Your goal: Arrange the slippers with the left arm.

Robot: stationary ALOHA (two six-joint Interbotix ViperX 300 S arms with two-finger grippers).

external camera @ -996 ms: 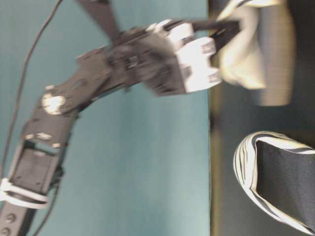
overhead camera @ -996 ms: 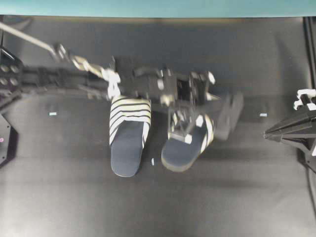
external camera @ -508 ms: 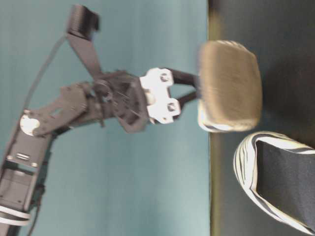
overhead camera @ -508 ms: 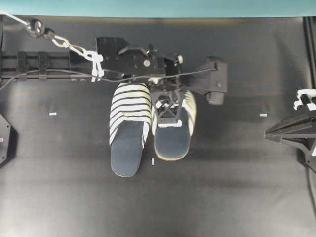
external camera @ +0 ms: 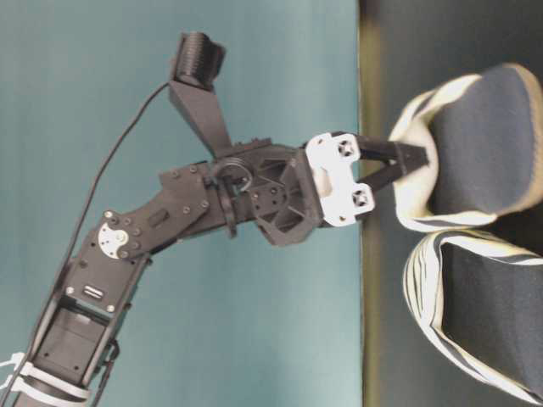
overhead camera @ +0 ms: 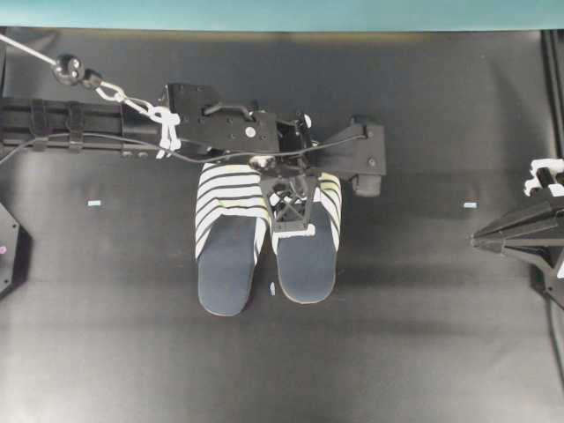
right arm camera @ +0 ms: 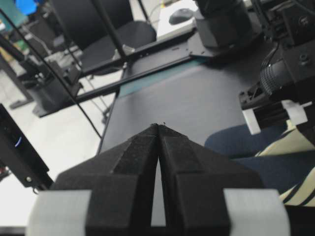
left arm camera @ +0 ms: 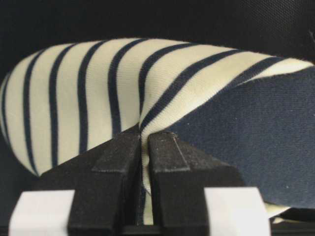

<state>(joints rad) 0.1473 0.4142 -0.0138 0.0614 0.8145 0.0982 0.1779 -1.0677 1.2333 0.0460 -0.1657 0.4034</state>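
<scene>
The left arm [overhead camera: 220, 132] is black, boxy metal dotted with small silver screws, a thin cable running along it and bundled by white ties. Its gripper [overhead camera: 292, 216] has lattice-cut black fingers [external camera: 399, 161] on white mounts. The right gripper [right arm camera: 158, 129] has plain black wedge fingers with white blocks behind them.

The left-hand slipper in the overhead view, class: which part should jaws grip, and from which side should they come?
Probably the free edge of the striped toe cover, where it arches over the navy insole. Come from above, one jaw under that edge, one on top: the thin fabric fits narrow jaws, and the sole lies flat.
</scene>
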